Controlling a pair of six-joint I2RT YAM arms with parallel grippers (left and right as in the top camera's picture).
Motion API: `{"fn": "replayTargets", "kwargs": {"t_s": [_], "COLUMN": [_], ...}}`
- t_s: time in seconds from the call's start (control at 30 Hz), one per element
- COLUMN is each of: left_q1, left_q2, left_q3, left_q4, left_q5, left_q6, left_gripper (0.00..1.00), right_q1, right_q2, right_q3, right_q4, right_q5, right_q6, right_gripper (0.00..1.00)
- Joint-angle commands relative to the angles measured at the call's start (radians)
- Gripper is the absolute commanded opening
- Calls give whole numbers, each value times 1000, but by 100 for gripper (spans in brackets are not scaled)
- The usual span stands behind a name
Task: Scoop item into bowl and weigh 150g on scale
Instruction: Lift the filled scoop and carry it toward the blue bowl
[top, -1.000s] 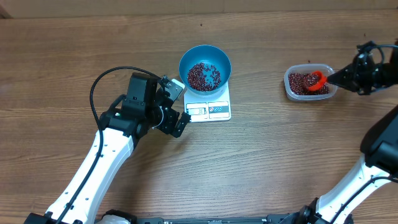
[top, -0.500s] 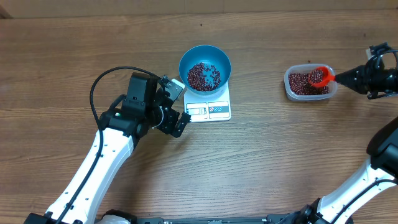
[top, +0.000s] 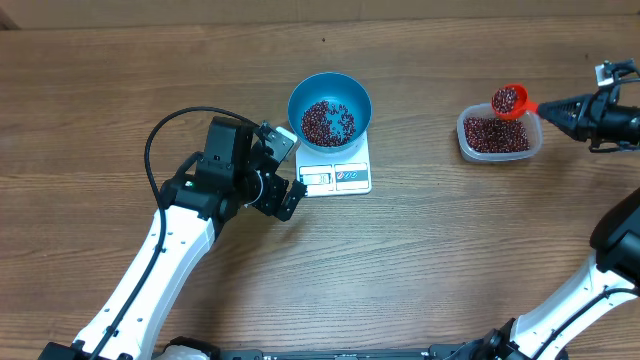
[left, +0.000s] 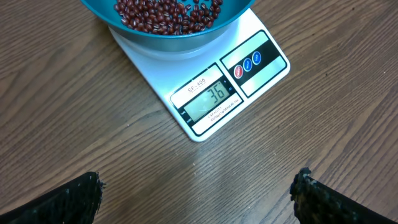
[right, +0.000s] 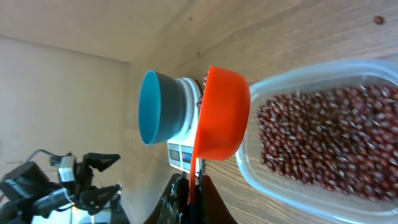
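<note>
Currently, we are finding the right gripper (right: 189, 186) pinching the handle of the red scoop (right: 221, 115). It is holding the scoop level and loaded with beans (top: 506, 99) above the clear tub (top: 463, 140), likely so that strays are dropping back into stock. The left gripper (left: 198, 196) is hanging spread and empty beside the scale (left: 211, 99), its camera watching the display. The blue bowl (top: 296, 100) is sitting on the scale, partly filled, well apart from the scoop.

A clear plastic tub (top: 465, 141) sits on the wooden table (top: 450, 250), toward its right side. A small red-orange scoop (top: 507, 99) hangs open side up over the tub's far rim, its handle pointing right
</note>
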Motion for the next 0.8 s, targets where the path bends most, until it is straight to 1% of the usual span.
{"fn": "replayTargets", "kwargs": {"t_s": [0.0, 0.27, 0.5, 0.77], "left_q1": [0, 0, 0, 0], "left_q2": [7, 7, 7, 7], "left_q3": [-2, -2, -2, -2], "left_q4": [0, 0, 0, 0], "left_q5": [1, 1, 2, 1], "left_q6": [-10, -10, -10, -10], "left_gripper": [99, 100, 100, 100], "right_q1": [5, 85, 206, 356], "right_q2": [3, 3, 3, 3], "right_q3": [-6, -6, -6, 1], "right_q4": [2, -14, -21, -13], "right_q5": [-96, -145, -171, -178], "right_q6": [-23, -22, -11, 43], "right_gripper": [4, 4, 4, 4]}}
